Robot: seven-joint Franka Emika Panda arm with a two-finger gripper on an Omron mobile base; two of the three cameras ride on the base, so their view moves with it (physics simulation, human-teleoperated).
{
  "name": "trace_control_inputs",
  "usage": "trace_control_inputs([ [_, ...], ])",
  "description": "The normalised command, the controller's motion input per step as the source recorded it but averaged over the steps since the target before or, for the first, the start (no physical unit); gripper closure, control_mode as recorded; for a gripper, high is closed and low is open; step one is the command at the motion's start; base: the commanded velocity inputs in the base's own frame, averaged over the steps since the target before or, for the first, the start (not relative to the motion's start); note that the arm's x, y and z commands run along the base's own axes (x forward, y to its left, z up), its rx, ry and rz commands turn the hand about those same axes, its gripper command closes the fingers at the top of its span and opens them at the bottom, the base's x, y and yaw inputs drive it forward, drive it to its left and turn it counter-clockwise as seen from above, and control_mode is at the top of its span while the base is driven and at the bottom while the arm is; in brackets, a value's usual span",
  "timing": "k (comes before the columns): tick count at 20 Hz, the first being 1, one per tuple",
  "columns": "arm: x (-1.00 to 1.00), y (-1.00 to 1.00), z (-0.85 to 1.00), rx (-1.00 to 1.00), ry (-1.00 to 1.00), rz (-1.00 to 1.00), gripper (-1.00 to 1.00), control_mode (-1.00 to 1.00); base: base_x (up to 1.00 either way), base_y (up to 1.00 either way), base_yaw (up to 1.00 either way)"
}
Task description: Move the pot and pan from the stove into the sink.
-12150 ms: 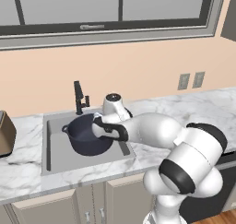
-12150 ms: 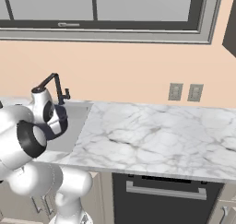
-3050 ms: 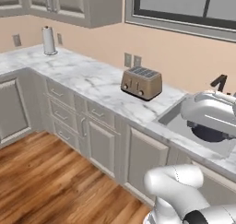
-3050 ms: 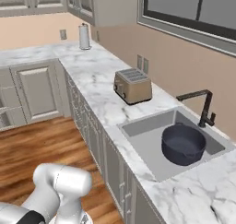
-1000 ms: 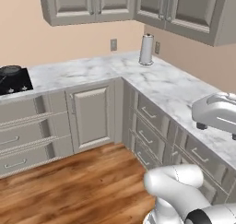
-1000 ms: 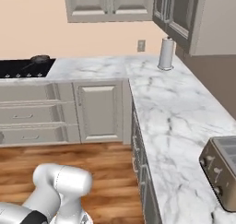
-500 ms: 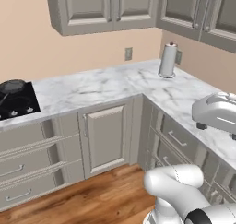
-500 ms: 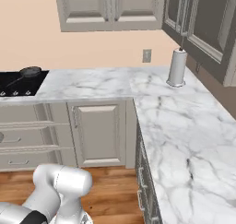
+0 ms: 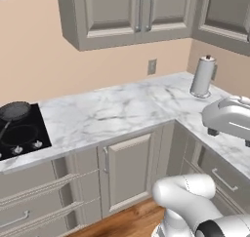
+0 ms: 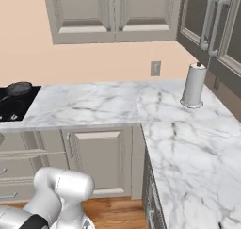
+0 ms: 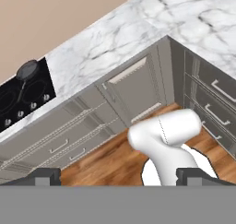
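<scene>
The pan (image 9: 14,110) is small, round and dark grey, and it sits on the back right burner of the black stove (image 9: 22,136) at the left edge, its handle pointing forward. It also shows as the pan (image 10: 19,88) on the stove (image 10: 12,105), and as the pan (image 11: 27,69) on the stove (image 11: 23,96). My gripper (image 11: 119,177) is open and empty, high above the wood floor and far to the right of the stove. The hand (image 9: 229,115) hovers over the floor. The pot and the sink are out of view.
A white marble counter (image 9: 117,111) runs from the stove to a corner, then towards me on the right. A paper towel roll (image 9: 202,76) stands in that corner. Grey cabinets (image 9: 129,170) and drawers are below, wall cabinets above, and wood floor lies in front.
The base has turned, so the whole scene has slid right. The stove and pan have come further into view and the corner with the paper towel has moved right. The gripper stays open.
</scene>
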Motion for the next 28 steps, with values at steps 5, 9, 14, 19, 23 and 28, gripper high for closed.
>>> trace_control_inputs([
  [5, 0.0, 0.0, 0.0, 0.0, 0.0, 0.0, -1.0, 1.0, 0.39, 0.25, -0.02],
  [9, 0.0, 0.0, 0.0, 0.0, 0.0, 0.0, -1.0, 1.0, 0.0, 0.04, 0.01],
  [14, 0.0, 0.0, 0.0, 0.0, 0.0, 0.0, -1.0, 1.0, 0.0, 0.34, 0.1],
  [19, 0.0, 0.0, 0.0, 0.0, 0.0, 0.0, -1.0, 1.0, 0.0, 0.47, 0.19],
  [23, 0.0, 0.0, 0.0, 0.0, 0.0, 0.0, -1.0, 1.0, 0.0, 0.47, 0.24],
  [28, 0.0, 0.0, 0.0, 0.0, 0.0, 0.0, -1.0, 1.0, 0.0, 0.54, 0.22],
])
